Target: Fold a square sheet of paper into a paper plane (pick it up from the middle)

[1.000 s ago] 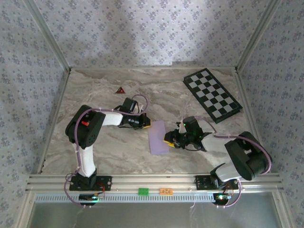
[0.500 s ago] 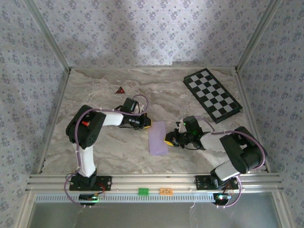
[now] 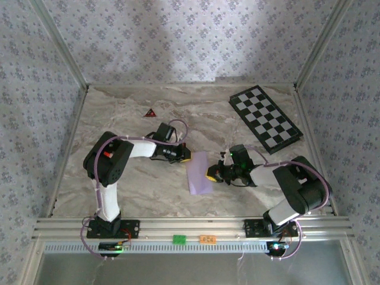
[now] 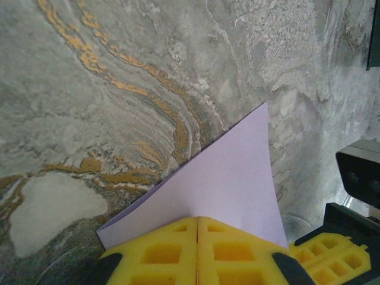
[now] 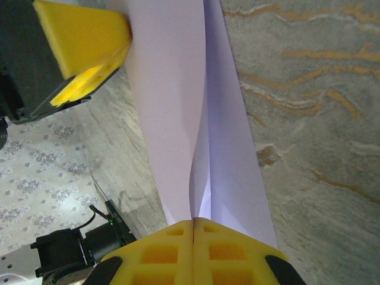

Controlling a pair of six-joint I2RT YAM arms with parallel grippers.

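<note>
The square sheet of paper [image 3: 199, 172] is pale lilac and folded over into a long narrow strip at the table's middle. My left gripper [image 3: 186, 156] is shut on its far left edge; in the left wrist view the sheet [image 4: 231, 178] runs out from between the yellow pads of that gripper [image 4: 198, 222]. My right gripper [image 3: 209, 173] is shut on the right edge. In the right wrist view two layers of the paper [image 5: 178, 107] meet at this gripper's closed jaws [image 5: 193, 224]. The paper plane is out of view.
A black-and-white checkered board [image 3: 265, 119] lies at the back right. A small dark red triangle [image 3: 149, 112] sits at the back left. Patterned walls enclose the marble table [image 3: 119, 190] on three sides.
My right gripper has closed on the paper's right edge, and its elbow has moved in a little. The left gripper has shifted slightly right, and the sheet has tilted a little.
</note>
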